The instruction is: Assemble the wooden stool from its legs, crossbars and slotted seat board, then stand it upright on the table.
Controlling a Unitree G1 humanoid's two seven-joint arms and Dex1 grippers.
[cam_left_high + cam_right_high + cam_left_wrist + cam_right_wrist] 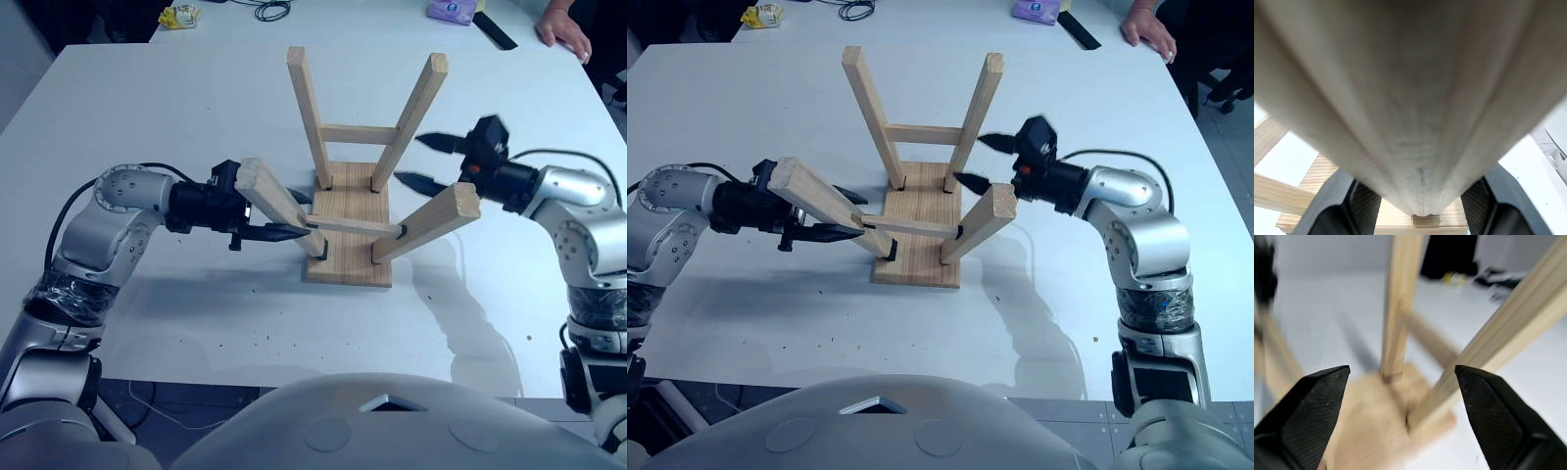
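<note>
A: Head view status?
B: Pale slotted wooden seat board [348,264] lies flat mid white table [196,98], stool upside down. 2 square pale-wood legs, far-left leg [309,108] and far-right leg [416,113], stand in their slots with the far crossbar [358,133] between them. Near-left leg [274,201] and near-right leg [436,220] stand in theirs too, joined by the thin near crossbar [353,225]. Left gripper [294,217] is clamped on the near-left leg. Right gripper [423,163] is spread wide, grasping nothing, just beside the far-right leg.
A: Step?
B: Looks like the near pair is seated. Next move likely: right gripper withdraws, left gripper still holding the near-left leg, then flip the stool.
A: Left wrist view?
B: Near-left leg [1410,98] runs between the fingers [1366,205], seat board [1327,171] beyond.
A: Right wrist view?
B: Fingers [1308,416] well apart, both far legs framed between them.
A: Room?
B: Room to swing on both sides of the seat board. Near table edge sits close enough that I'd flip toward the middle.
</note>
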